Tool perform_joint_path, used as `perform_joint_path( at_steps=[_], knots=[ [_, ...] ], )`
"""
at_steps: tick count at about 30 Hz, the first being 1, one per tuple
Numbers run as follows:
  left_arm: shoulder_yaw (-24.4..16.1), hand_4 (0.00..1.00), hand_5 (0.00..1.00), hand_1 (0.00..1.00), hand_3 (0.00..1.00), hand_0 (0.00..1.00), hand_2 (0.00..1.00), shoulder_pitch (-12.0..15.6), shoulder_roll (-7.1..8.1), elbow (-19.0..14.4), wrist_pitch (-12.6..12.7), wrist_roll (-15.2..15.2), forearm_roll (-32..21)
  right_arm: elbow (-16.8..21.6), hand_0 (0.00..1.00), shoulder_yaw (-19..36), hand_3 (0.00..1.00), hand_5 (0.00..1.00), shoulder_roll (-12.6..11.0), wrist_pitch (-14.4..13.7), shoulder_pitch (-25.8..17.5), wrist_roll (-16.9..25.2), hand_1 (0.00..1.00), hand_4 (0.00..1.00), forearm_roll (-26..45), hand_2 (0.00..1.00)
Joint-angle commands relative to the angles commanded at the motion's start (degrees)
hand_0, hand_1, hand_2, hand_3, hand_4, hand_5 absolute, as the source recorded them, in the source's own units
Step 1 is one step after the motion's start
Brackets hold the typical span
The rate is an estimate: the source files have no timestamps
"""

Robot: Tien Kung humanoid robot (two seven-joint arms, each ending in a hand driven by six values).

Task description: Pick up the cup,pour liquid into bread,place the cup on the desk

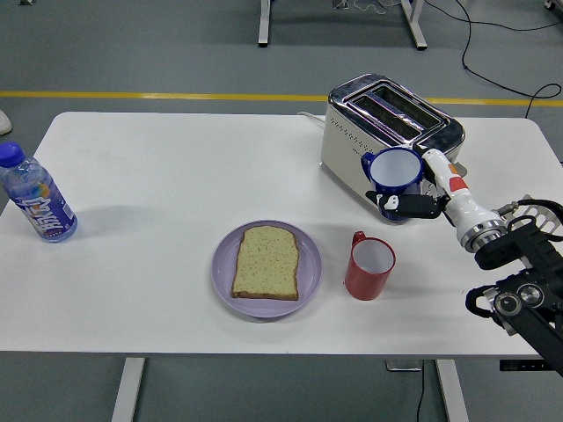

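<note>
My right hand (412, 195) is shut on a blue cup (392, 175) with a white inside, held upright in the air in front of the toaster. The cup hangs above and slightly right of a red cup (369, 267) that stands on the table. A slice of bread (266, 261) lies flat on a purple plate (223, 272) left of the red cup. The blue cup is still well to the right of the bread. My right arm (515, 264) comes in from the lower right. No left arm shows.
A cream and chrome toaster (387, 141) stands at the back right, just behind the blue cup. A water bottle (35, 197) with a blue cap stands near the white table's (158, 176) left edge.
</note>
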Motion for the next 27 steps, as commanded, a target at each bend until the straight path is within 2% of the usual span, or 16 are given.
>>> perform_joint_path(
  at_steps=[9,14,17,27],
  knots=[
    [0.1,0.396,0.998,0.756,0.611,0.690,0.773,0.1,0.11,-0.1,0.1,-0.1,-0.2,-2.4,0.341,-4.4,0.521,0.002,2.3,1.0,5.4,-2.3,0.375,0.767,-3.4,0.511],
    [0.1,0.396,0.998,0.756,0.611,0.690,0.773,0.1,0.12,-0.1,0.2,-0.1,-0.2,-3.2,0.331,-5.3,0.521,0.002,3.0,1.4,6.5,-2.9,0.372,0.774,-3.9,0.509],
    [-0.1,0.396,0.998,0.756,0.611,0.690,0.773,0.3,0.10,-0.1,0.3,0.1,0.3,-5.1,0.331,-7.0,0.521,0.002,4.7,2.0,8.5,-4.3,0.372,0.774,-5.0,0.509],
    [-0.8,0.396,0.998,0.756,0.611,0.690,0.773,0.7,0.09,-0.2,0.5,0.4,1.5,-8.0,0.320,-10.5,0.522,0.009,6.9,2.9,11.7,-5.4,0.362,0.778,-7.1,0.505]
  ],
)
